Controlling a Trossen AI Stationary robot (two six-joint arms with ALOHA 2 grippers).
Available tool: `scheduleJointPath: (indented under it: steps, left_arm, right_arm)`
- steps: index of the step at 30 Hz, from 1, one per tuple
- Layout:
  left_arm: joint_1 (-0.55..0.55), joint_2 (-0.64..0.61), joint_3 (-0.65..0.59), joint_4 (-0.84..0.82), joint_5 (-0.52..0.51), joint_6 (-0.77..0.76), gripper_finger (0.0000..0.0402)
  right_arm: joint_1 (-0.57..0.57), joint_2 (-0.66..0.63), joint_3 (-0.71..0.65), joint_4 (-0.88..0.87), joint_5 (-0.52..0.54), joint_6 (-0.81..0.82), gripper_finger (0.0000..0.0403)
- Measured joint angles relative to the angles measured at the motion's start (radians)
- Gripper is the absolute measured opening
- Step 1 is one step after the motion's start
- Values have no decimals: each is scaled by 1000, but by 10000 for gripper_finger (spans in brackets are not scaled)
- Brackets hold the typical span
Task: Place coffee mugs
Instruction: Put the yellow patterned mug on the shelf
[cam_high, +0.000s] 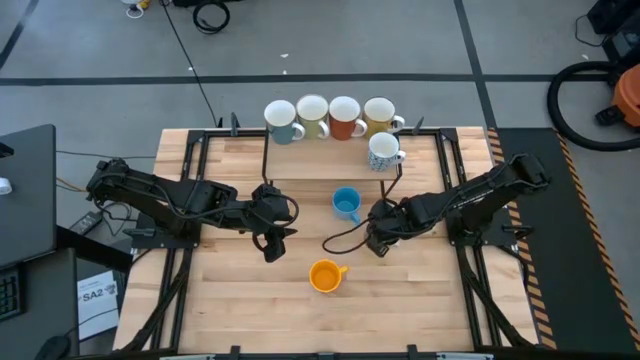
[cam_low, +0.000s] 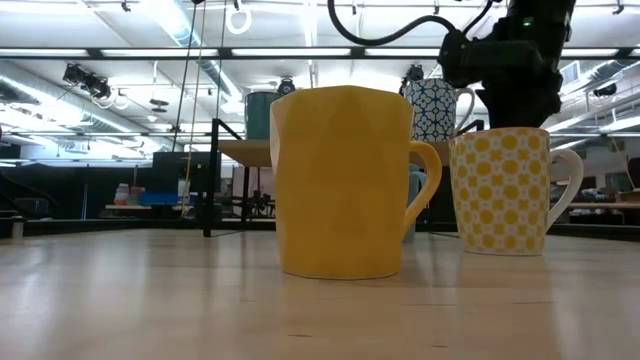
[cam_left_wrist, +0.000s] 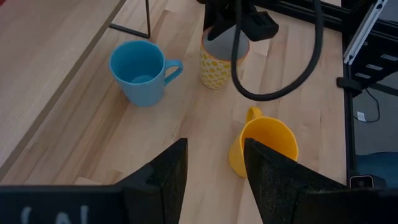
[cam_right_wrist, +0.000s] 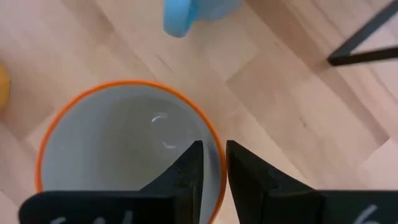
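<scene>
Since the right gripper (cam_right_wrist: 212, 163) has its two fingers slightly open over the rim of a yellow dotted mug (cam_left_wrist: 217, 65), one finger inside and one outside, the smart play is probably to keep that mug dead upright while carrying it and steer well around the blue mug (cam_high: 346, 204) sitting just beside it. A rim pinch looks like the kind of hold that could let a mug swing, so slow and level seems best. The wrist view looks straight down into the grey inside, with the fingers nearly together over the wall.

Further out, the left gripper (cam_left_wrist: 214, 177) hangs over the middle of the table (cam_high: 230, 290) with its fingers spread and nothing between them, pointing toward the orange mug (cam_high: 325, 275). Along the far edge, four mugs stand in a row (cam_high: 331, 118), and a white patterned mug (cam_high: 384, 151) stands just in front of it.
</scene>
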Motion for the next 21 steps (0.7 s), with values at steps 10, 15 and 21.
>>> scheduleJointPath:
  steps: [10, 15, 21]
  left_arm:
    - [0, 0, 0, 0, 0, 0, 164]
    - [0, 0, 0, 0, 0, 0, 164]
    - [0, 0, 0, 0, 0, 0, 164]
  right_arm:
    - [-2, 0, 0, 22, 22, -209, 75]
    - [-5, 0, 0, 27, 23, -230, 76]
    - [-6, 0, 0, 26, 15, -233, 76]
